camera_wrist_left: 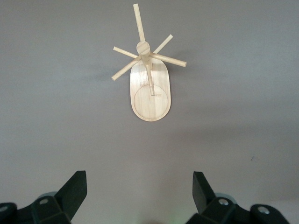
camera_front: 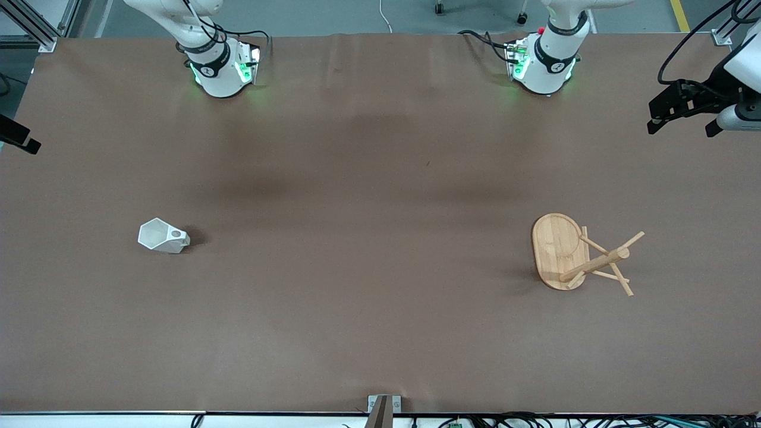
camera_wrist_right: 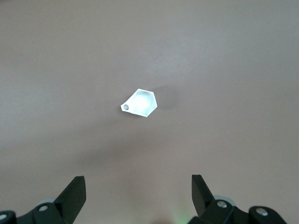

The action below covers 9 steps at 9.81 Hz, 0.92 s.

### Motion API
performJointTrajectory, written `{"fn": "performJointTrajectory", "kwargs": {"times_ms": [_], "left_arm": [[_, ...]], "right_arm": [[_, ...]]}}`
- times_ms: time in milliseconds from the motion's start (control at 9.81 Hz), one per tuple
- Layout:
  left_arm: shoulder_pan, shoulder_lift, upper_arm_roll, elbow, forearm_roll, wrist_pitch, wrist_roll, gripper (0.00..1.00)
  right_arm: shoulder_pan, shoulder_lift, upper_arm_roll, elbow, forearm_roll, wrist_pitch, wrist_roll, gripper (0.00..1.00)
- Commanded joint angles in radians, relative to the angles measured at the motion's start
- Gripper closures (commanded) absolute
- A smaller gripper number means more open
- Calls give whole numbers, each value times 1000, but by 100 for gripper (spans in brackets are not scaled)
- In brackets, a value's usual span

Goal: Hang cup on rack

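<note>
1. The rack point(camera_front: 571, 252) stands on the table point(camera_front: 368, 309) toward the left arm's end.
2. The cup point(camera_front: 163, 236) sits toward the right arm's end.
3. Left gripper point(camera_wrist_left: 139, 196) hovers over the rack, jaws open.
4. Right gripper point(camera_wrist_right: 138, 196) hovers over the cup, jaws open.

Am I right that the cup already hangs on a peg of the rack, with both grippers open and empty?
No. The cup sits on the table toward the right arm's end, apart from the rack, as the front view shows. The left gripper and right gripper are indeed open and empty.
</note>
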<state>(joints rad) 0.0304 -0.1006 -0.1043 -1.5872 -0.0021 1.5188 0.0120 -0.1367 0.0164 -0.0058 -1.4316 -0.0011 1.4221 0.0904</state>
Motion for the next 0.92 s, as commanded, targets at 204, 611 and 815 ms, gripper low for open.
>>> {"fn": "performJointTrajectory", "kwargs": {"times_ms": [204, 611, 815], "left_arm": [[3, 16, -8, -1, 4, -19, 3, 0], [-1, 30, -18, 3, 4, -19, -6, 0], [9, 27, -23, 3, 4, -22, 0, 0]], "right_arm": [[-12, -21, 10, -24, -16, 9, -9, 0], [-11, -21, 12, -23, -5, 8, -12, 0], [-9, -9, 10, -32, -10, 18, -50, 0]]}}
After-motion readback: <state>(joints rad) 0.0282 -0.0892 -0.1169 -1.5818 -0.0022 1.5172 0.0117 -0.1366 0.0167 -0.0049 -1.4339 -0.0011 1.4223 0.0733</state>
